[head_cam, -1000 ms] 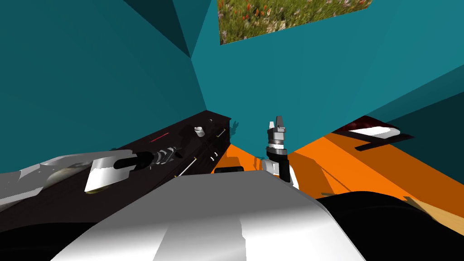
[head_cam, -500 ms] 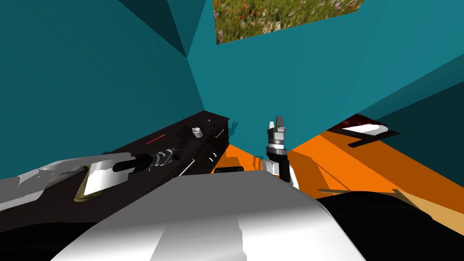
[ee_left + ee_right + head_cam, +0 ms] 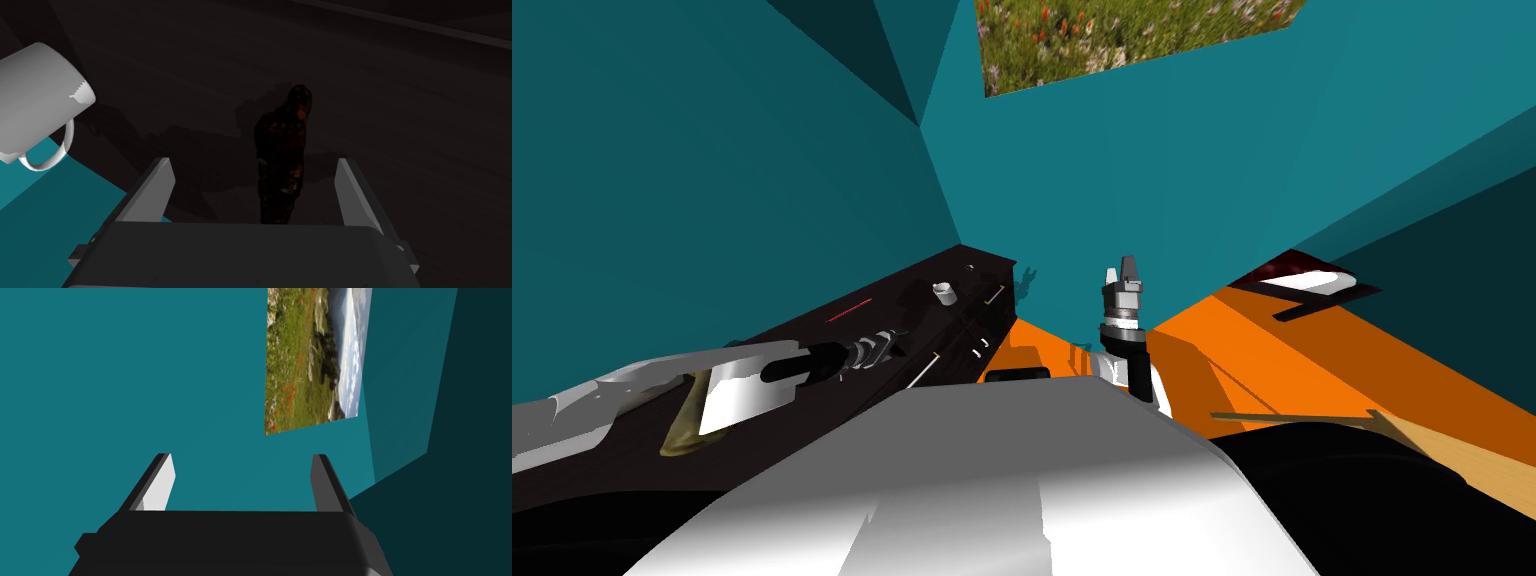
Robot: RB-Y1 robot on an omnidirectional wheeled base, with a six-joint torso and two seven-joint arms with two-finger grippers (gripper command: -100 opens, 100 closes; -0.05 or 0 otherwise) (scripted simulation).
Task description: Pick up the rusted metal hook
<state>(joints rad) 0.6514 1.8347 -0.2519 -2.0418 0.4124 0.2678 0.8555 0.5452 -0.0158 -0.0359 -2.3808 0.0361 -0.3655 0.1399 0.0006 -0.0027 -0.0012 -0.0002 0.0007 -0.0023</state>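
Your left gripper (image 3: 254, 163) stands released, its two blades wide apart and touching nothing. In the head view the left gripper (image 3: 890, 340) is at the end of a forearm that reaches out nearly level along the long dark cabinet (image 3: 812, 330), low above its top.

Your right gripper (image 3: 1124, 268) is held up beside the chest, pointing at the teal wall. In its own wrist view the right gripper (image 3: 242, 458) is likewise released, with nothing between the blades.

The cabinet top (image 3: 400, 100) is flat and near black. A white mug (image 3: 35, 100) with a thin ring handle stands at its edge, well off to one side of the left gripper and clear of it.

The rusted hook (image 3: 281, 150), a dark brown, mottled piece, lies on the cabinet top directly between the left blades. It touches neither blade. Its far end reaches beyond the fingertips, and its near end is hidden behind the gripper body.
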